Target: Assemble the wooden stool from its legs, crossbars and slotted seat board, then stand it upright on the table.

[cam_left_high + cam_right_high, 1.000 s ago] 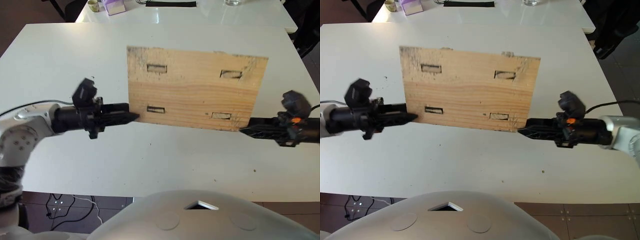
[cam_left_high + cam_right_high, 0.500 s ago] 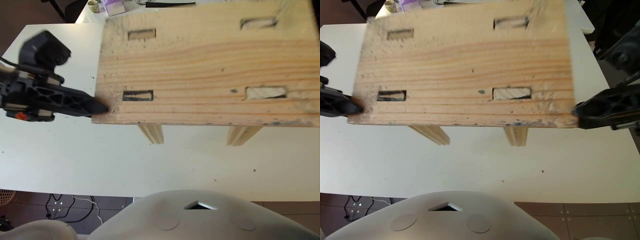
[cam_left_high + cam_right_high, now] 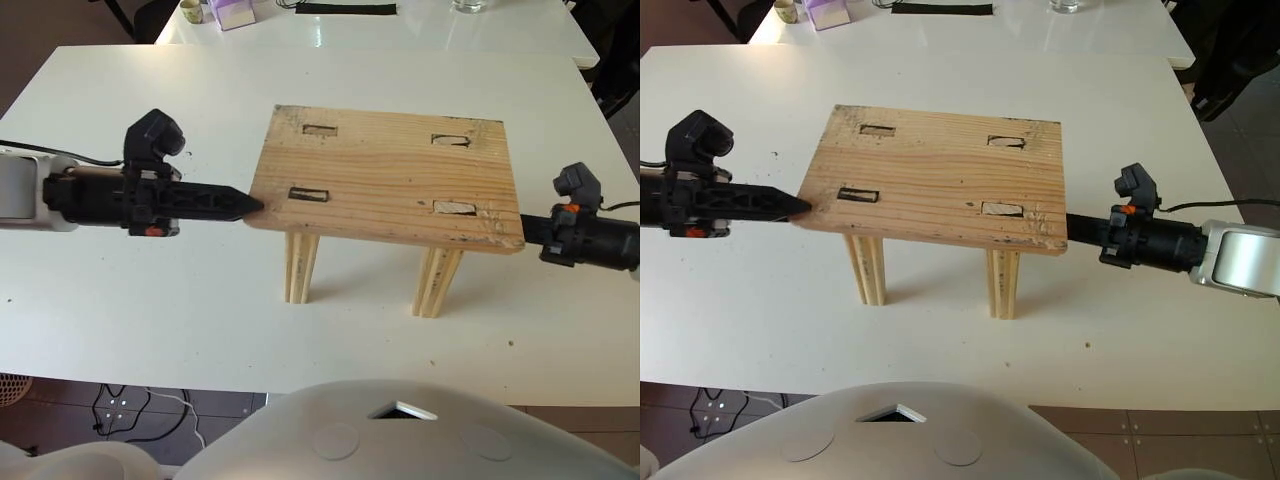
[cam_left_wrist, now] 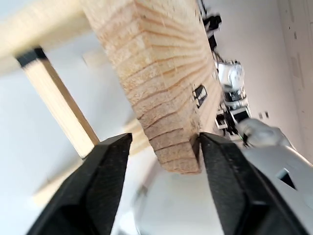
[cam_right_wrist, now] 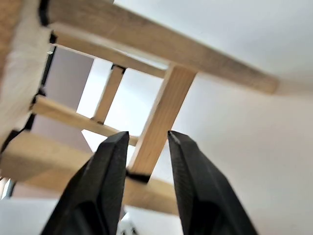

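Head views. Find a white worktop [image 3: 150, 300] carrying the assembled stool [image 3: 400, 190], upright on its legs [image 3: 300, 265], with the slotted seat board [image 3: 380, 150] on top. Beyond the stool, note a second white table [image 3: 420, 25] bearing a purple box [image 3: 230, 14] and a black strip [image 3: 345, 8]. Spot the left hand [image 3: 246, 204] at the stool's left seat edge, tip touching the wood. Spot the right hand [image 3: 1072, 227] at the stool's right seat edge, tip tucked in by the near corner.

Left wrist view. Look along the end grain of the stool's seat, with the near leg [image 4: 58, 103] below it and pale worktop behind. See the fingers [image 4: 98, 191] spread wide, straddling the seat's corner, one against the wood, the other just clear of it.

Right wrist view. Look under the stool's seat at legs and crossbars [image 5: 73, 117] slotted together, with the worktop beyond. See the fingers [image 5: 102, 186] a little apart, gripping nothing, one stool leg showing farther off through the gap.
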{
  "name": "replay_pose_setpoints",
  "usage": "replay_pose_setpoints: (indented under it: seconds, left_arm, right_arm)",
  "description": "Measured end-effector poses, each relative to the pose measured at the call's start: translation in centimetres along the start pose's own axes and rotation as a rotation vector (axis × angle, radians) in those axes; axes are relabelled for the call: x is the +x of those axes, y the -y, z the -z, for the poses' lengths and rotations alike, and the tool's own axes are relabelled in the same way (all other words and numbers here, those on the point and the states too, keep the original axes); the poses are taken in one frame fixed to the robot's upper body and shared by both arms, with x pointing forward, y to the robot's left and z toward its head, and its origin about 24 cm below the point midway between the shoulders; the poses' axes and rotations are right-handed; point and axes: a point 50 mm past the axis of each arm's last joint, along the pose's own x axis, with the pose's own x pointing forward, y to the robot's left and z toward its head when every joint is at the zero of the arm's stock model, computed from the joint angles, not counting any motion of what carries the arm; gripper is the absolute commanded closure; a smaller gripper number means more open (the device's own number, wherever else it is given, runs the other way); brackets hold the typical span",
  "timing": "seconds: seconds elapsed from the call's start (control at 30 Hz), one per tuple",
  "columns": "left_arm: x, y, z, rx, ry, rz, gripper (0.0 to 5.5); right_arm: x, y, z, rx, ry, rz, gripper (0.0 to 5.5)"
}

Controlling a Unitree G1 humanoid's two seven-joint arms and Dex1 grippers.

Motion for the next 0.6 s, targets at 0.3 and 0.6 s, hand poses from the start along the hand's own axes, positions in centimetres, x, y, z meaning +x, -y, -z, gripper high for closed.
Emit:
replay_pose_setpoints:
  seconds: [0.3,0.6]
  left_arm:
    - [-2.1,-0.1,1.4,0.054,0.285,0.147,2.09]
    - [-2.9,-3.0,-1.8,0.271,0.691,-0.261,2.09]
  right_arm:
    - [-0.3,1.2,-4.0,-0.006,0.377,0.100,2.39]
    - [1.8,5.3,-0.7,-0.181,0.527,0.416,2.39]
